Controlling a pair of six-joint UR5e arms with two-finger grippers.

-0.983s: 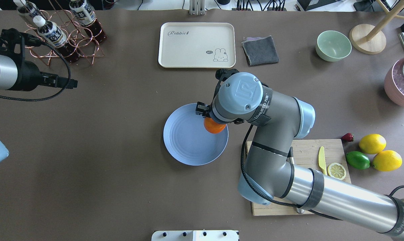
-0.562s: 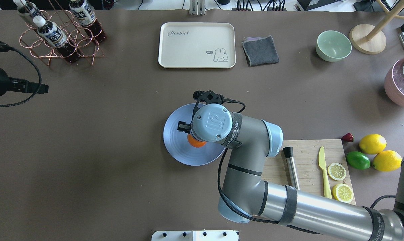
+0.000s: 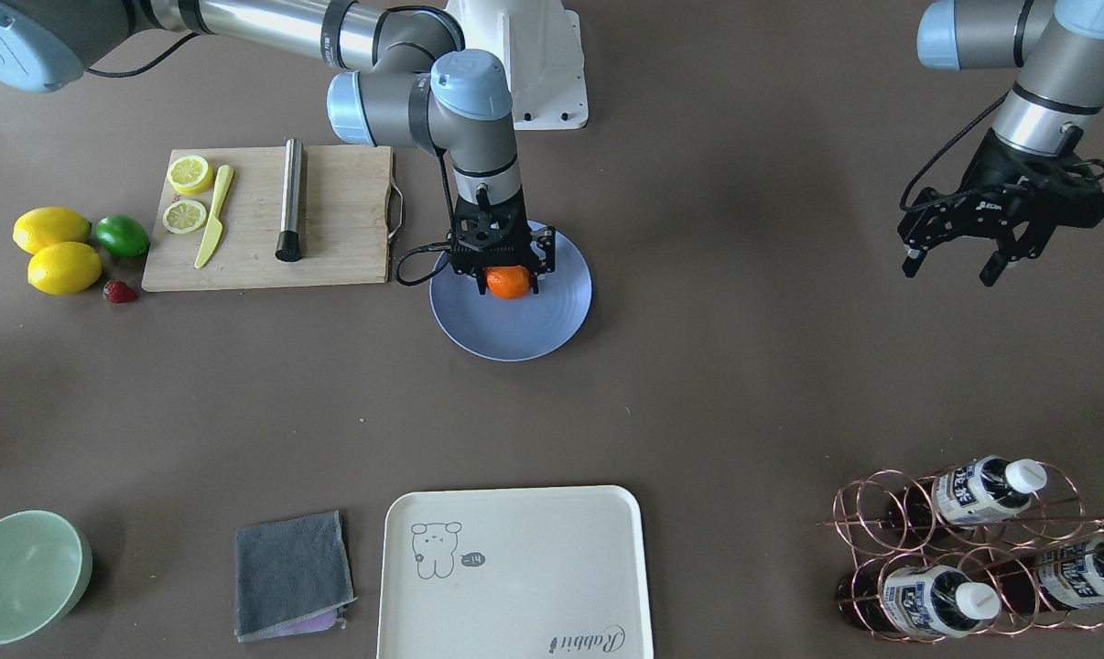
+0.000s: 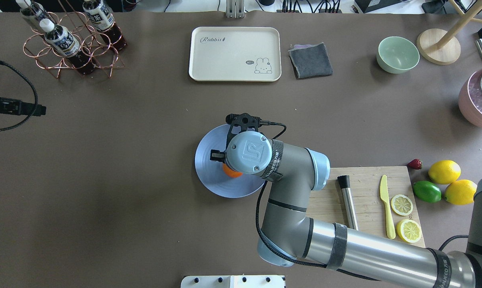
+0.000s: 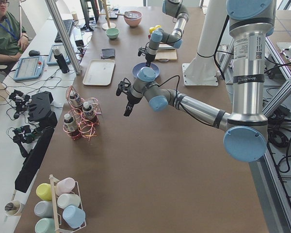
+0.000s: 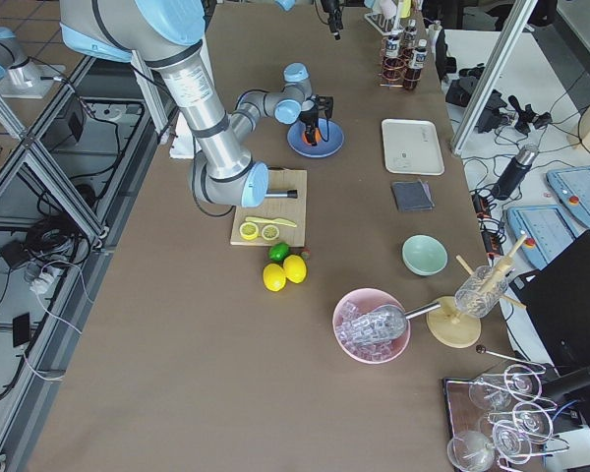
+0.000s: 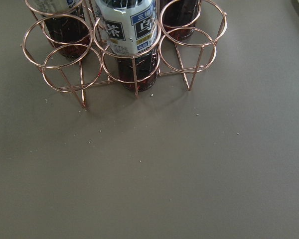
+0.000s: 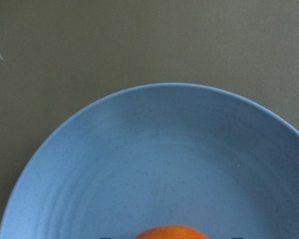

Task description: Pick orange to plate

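Note:
The orange (image 3: 508,283) sits low over the light-blue plate (image 3: 515,337), near its middle, between the fingers of my right gripper (image 3: 509,286), which is opening. From overhead the wrist covers most of the orange (image 4: 232,173); the plate (image 4: 209,170) shows around it. The right wrist view shows only the orange's top (image 8: 172,232) at the bottom edge, with the plate (image 8: 154,159) beneath. Whether the orange touches the plate I cannot tell. My left gripper (image 3: 950,264) hangs open and empty far off, above bare table near the bottle rack.
A wooden cutting board (image 3: 259,220) with lemon slices, a yellow knife and a metal muddler lies beside the plate. Lemons (image 3: 53,229), a lime (image 3: 122,236) and a strawberry sit past it. A cream tray (image 3: 515,567), grey cloth (image 3: 291,572), green bowl (image 3: 26,572) and bottle rack (image 3: 973,540) line the far side.
My right arm has carried the orange from the plate's rim to over its middle and lowered it. The left arm has drawn back toward the table's left edge.

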